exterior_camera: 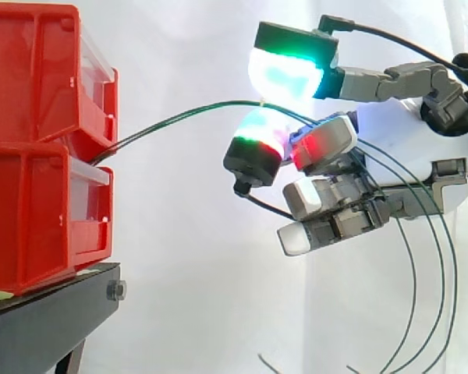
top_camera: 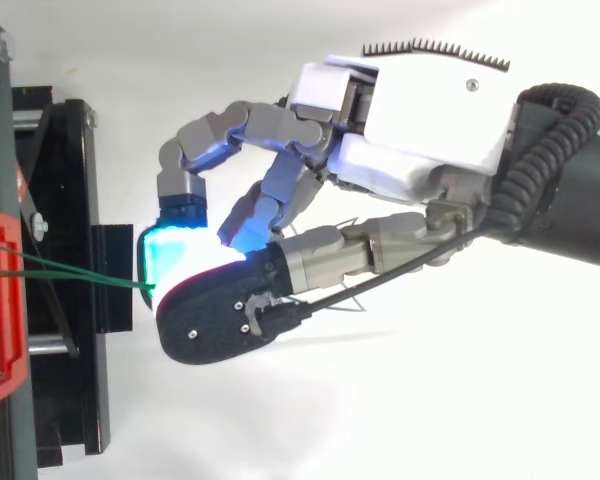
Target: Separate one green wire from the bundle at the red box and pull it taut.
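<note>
Two thin green wires (exterior_camera: 179, 117) leave the gap between the upper red bin (exterior_camera: 31, 78) and the lower red bin (exterior_camera: 39, 210) and rise rightward to my hand (exterior_camera: 405, 132). They run close together in a slight curve and meet where an upper fingertip pad (exterior_camera: 285, 74) and a lower pad (exterior_camera: 257, 144) pinch together. From above, the same two strands (top_camera: 70, 270) converge at the glowing pads of the hand (top_camera: 420, 130). Whether the pinch holds one strand or both I cannot tell. The other fingers are curled below.
The bins rest on a black stand (exterior_camera: 47, 319) at the left, before a white curtain. Several loose green wire loops (exterior_camera: 437, 257) hang down behind the hand on the right. Open space lies between the bins and the hand.
</note>
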`<action>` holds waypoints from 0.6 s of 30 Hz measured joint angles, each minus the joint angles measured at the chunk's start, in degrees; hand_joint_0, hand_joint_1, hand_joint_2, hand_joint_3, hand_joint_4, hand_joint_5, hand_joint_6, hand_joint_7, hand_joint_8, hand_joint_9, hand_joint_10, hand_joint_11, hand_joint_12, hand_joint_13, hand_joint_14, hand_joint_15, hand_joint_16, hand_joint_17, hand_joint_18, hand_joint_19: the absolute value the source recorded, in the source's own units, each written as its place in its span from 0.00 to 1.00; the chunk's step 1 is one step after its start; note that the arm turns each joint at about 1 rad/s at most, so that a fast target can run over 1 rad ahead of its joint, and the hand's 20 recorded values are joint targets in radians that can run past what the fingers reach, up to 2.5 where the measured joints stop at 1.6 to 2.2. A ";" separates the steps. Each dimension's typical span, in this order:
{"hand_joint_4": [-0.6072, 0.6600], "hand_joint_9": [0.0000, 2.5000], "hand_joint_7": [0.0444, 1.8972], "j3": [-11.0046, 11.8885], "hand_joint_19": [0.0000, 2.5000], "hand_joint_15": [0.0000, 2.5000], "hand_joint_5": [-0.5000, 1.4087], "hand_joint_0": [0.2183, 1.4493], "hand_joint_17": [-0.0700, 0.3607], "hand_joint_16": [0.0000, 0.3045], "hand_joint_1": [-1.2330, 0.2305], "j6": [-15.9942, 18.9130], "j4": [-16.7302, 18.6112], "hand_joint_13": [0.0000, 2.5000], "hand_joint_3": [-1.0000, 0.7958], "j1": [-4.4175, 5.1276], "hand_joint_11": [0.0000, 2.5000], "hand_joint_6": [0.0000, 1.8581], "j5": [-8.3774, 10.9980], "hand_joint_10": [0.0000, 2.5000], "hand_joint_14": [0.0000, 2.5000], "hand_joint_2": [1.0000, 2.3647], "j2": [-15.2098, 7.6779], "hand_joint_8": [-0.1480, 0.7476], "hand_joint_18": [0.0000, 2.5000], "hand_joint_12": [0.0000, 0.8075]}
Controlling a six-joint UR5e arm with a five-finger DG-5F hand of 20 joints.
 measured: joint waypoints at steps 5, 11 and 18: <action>0.57 0.51 0.61 -0.01 0.23 0.26 0.16 0.31 0.48 0.20 0.34 -0.83 0.06 0.45 0.44 0.15 0.48 0.45 0.08 0.01 0.01 0.02 0.01 0.51 0.34 0.47; 0.59 0.48 0.60 -0.01 0.23 0.27 0.16 0.34 0.48 0.20 0.26 -1.27 0.07 0.45 0.42 0.27 0.48 0.46 0.23 0.01 0.01 0.02 0.01 0.50 0.35 0.46; 0.60 0.48 0.59 -0.05 0.23 0.28 0.15 0.38 0.48 0.20 0.23 -1.29 0.07 0.46 0.35 0.43 0.48 0.46 0.32 0.01 0.01 0.01 0.01 0.50 0.36 0.46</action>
